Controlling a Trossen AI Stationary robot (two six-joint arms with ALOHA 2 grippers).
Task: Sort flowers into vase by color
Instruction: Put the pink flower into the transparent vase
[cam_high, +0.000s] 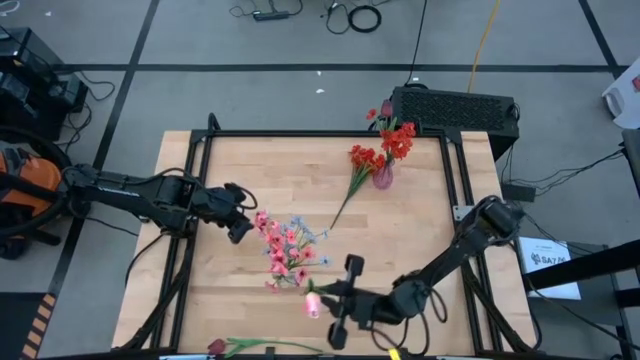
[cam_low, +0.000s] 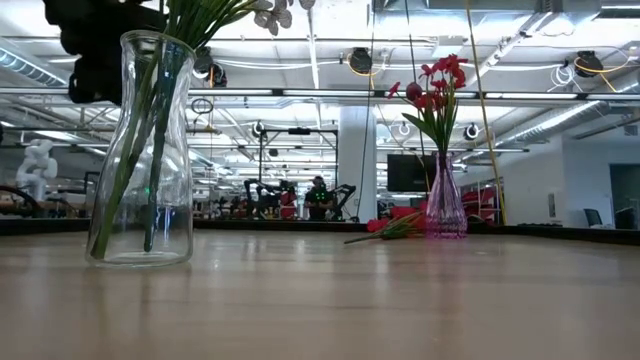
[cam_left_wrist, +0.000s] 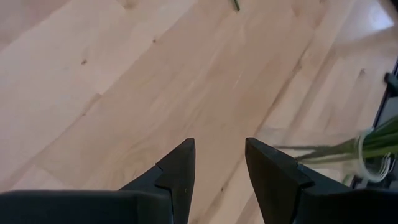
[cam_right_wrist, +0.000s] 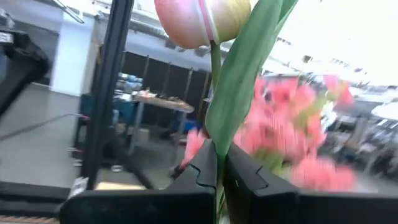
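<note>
A clear glass vase holds green stems; seen from above it is covered by its pink and pale blue blossoms. My left gripper hovers open just left of it, over bare wood. My right gripper is near the front edge, shut on a pink tulip. A pink vase at the far side holds red flowers. A red spray lies flat beside it. A red tulip lies at the near edge. My right gripper pinches the pink tulip's green stem and leaf between its two fingertips, a short way below the bud. The fingers come about level from the table's right, pointing left. The bud sticks out past the fingertips, toward the pink blossoms.
A black frame rail runs around the wooden table. A black box sits just beyond the far right corner. Bare wood lies left of the red spray and right of the pink vase.
</note>
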